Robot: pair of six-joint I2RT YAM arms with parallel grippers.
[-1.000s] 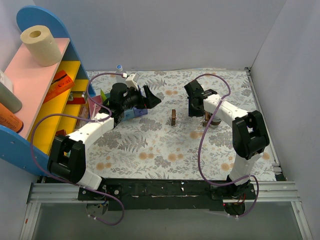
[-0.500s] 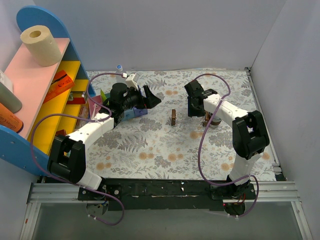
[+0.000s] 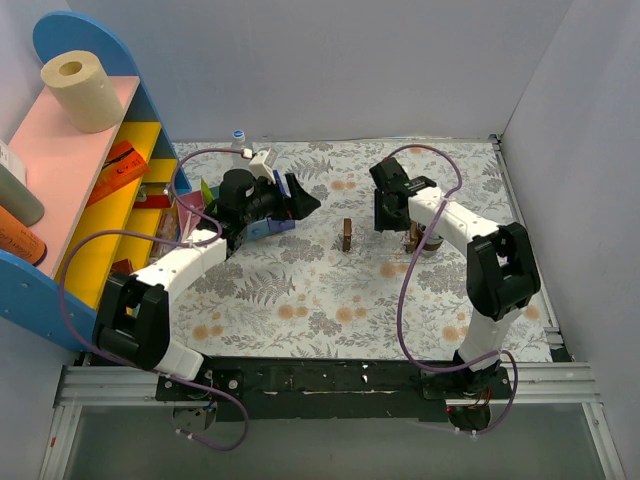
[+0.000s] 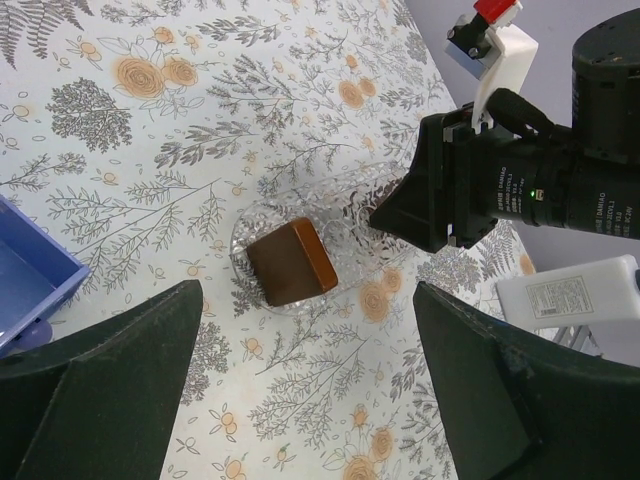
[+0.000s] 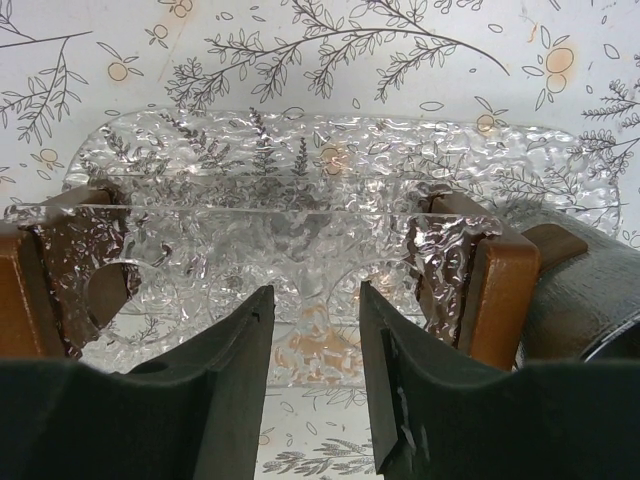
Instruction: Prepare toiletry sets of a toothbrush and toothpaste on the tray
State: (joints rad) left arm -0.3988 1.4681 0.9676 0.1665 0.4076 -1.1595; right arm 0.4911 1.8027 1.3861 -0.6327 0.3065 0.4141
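Observation:
The clear textured tray (image 5: 330, 170) lies on the floral tabletop with a brown wooden block (image 5: 495, 285) at each end. It holds no toothbrush or toothpaste. My right gripper (image 5: 315, 330) hangs above the tray, between its end blocks, jaws a little apart and empty; it also shows in the top view (image 3: 385, 220). My left gripper (image 4: 320, 400) is wide open and empty, above the table to the left of the tray's end block (image 4: 290, 262), near the blue box in the top view (image 3: 305, 200). A yellow-green piece (image 3: 206, 190), perhaps toothpaste, shows behind the left arm. The toothbrush is not in view.
A blue compartment box (image 4: 30, 280) sits under the left arm. A dark round cup (image 5: 585, 290) stands by the tray's right end. A shelf unit (image 3: 100, 190) with a paper roll and packets lines the left side. Walls close the back and right.
The left gripper has shifted slightly back and to the left. The right arm has barely moved.

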